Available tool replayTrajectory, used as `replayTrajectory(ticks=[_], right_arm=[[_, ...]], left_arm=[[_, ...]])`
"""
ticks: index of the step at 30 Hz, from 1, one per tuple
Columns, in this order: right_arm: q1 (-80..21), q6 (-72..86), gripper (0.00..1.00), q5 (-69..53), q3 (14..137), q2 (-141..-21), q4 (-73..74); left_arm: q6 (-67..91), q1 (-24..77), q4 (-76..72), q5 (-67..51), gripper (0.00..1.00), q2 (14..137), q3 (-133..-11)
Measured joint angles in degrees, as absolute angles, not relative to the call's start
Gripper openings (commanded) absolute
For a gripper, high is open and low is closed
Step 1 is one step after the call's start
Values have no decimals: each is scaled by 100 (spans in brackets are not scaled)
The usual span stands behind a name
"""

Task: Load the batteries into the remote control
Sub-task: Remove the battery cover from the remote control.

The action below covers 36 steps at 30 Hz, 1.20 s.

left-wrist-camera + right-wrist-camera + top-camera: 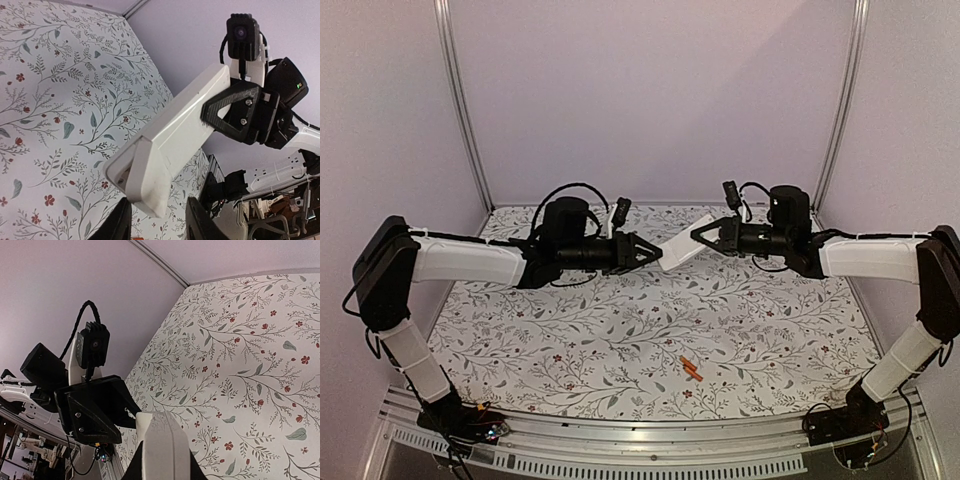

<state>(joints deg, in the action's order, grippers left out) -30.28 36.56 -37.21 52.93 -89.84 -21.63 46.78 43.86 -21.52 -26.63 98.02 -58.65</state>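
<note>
White remote control (682, 247), one, held aloft between two grippers, left gripper (655, 254) closing on one end, right gripper (698, 236) pinching the other, two orange batteries (691, 369) together on the tabletop (570, 340) well below both.

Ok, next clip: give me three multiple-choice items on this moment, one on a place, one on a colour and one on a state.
1. Where do the batteries lie?
A) on the table, towards its near edge
B) inside the remote
C) on the back wall's rail

2. What colour are they?
A) blue
B) orange
C) black

3. How is the remote control placed?
A) flat on the floral surface
B) standing on end beside the batteries
C) in the air, with the left gripper and the right gripper each at one end

Answers:
1 A: the top view shows them loose on the floral surface.
2 B: they are orange against the pale pattern.
3 C: both wrist views show the white bar between their own fingers.
</note>
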Motion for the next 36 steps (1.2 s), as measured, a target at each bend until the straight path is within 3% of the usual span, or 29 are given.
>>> replayTrajectory(ticks=[28, 36], right_arm=[[-2991, 3704, 0, -3804, 5293, -8984, -2220], [-2897, 3815, 0, -3900, 5295, -8984, -2281]], left_arm=[[5002, 4379, -2794, -2917, 1, 9963, -5867], [5203, 4379, -3448, -3107, 0, 9948, -5631]])
